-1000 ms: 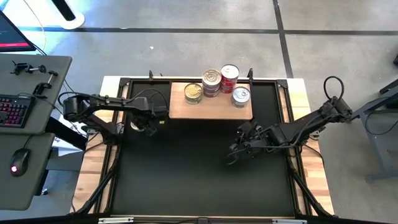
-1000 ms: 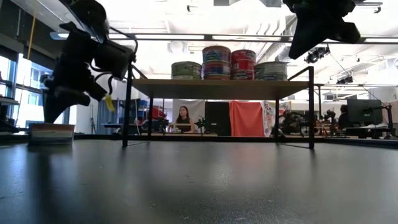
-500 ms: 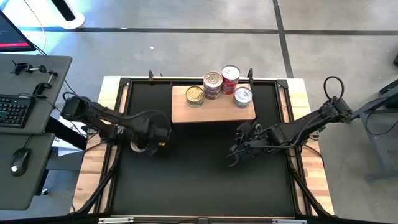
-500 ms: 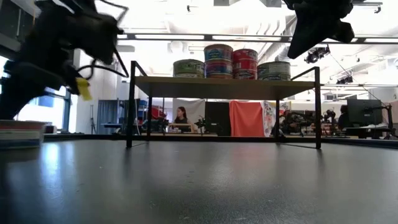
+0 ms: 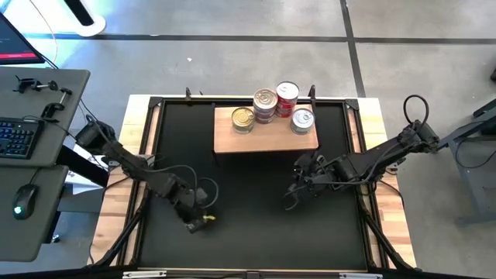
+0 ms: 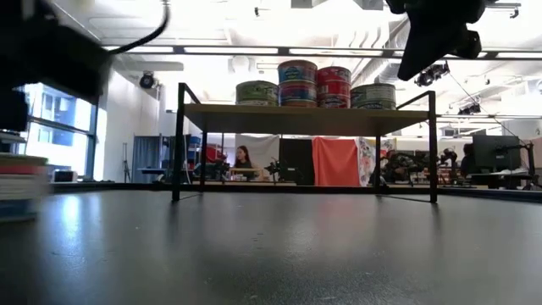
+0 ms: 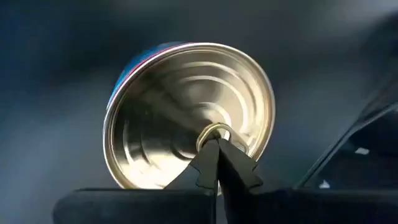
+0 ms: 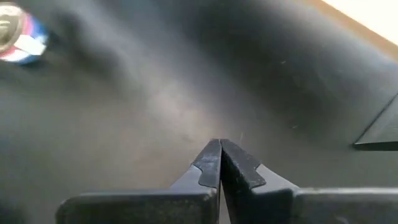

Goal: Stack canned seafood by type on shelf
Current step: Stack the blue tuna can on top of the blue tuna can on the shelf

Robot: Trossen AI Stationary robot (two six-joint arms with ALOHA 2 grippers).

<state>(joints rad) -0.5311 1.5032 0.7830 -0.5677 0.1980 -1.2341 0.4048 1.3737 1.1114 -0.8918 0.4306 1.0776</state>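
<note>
Left pincer (image 7: 217, 148), pressed together, holds the near-left tin (image 7: 180, 112) by its pull ring: rigid, slick, probably light, best gripped across its sides. Right pincer (image 8: 219, 152) waits, pressed together.

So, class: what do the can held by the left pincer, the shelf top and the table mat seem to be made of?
Can: shiny metal, likely tinplate or aluminium, with ringed ridges, mirror glints and a pull ring.
Shelf top: pale wood, matte, light tan, on thin black legs, probably metal.
Mat: black, dull sheet with soft reflections; possibly rubber or foam.
</note>
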